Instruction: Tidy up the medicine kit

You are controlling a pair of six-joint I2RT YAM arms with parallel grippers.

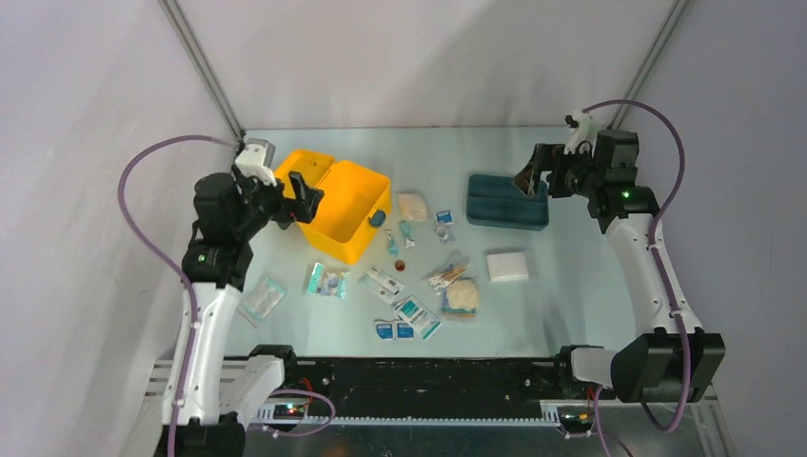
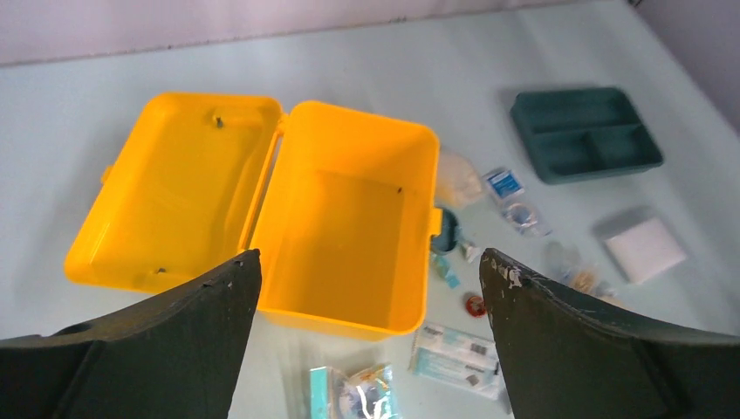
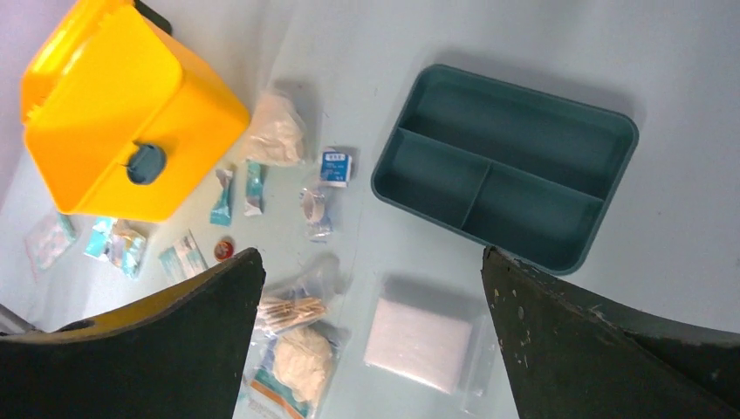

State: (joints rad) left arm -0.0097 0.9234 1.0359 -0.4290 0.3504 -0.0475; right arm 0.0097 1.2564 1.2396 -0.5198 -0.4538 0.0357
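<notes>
Left gripper (image 2: pixel 366 262) agape above medicine kit (image 2: pixel 345 218)

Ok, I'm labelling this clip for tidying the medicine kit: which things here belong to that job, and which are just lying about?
Job: the open yellow medicine kit; teal divided tray, probably its insert; white pad; bag of cotton; loose sachets.
Lying about: nothing obvious; the only other thing is rig hardware, such as the black base rail.

robot lab cell: blank grey panels (image 1: pixel 428 57) wall the table (image 1: pixel 571 295).
</notes>
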